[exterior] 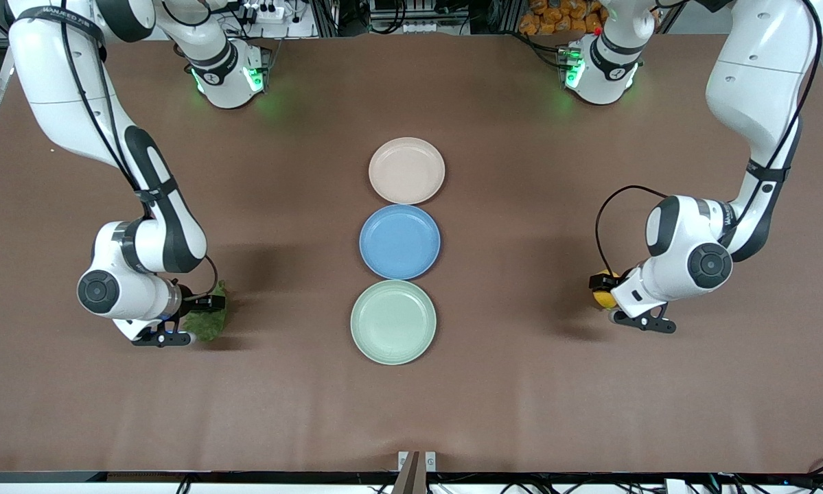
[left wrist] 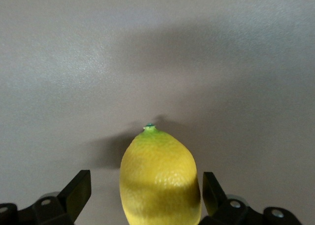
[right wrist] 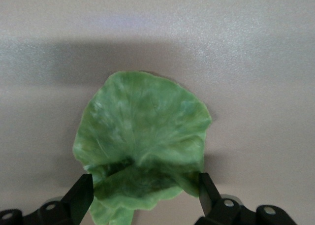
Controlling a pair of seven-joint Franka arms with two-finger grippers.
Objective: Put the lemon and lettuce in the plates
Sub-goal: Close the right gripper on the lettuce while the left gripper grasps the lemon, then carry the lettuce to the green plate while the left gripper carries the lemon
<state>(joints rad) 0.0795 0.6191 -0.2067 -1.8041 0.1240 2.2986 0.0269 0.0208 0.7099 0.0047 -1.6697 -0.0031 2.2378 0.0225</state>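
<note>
Both grippers down at their objects; all plates bare.

Left gripper [exterior: 613,305] sits low at the left arm's end of the tabletop [exterior: 521,384], its fingers [left wrist: 74,193] spread to either side of the lemon [left wrist: 160,178]; one finger looks just against the fruit, the other stands apart, so no firm hold is seen. Right gripper [exterior: 188,322] is low at the right arm's end, fingers [right wrist: 81,195] open and straddling the stem end of the lettuce [right wrist: 142,151], which lies flat on the tabletop. Three plates run in a row down the middle: beige-pink plate [exterior: 407,171] farthest from the front camera, blue plate [exterior: 399,241] between, mint green plate [exterior: 393,322] nearest.
</note>
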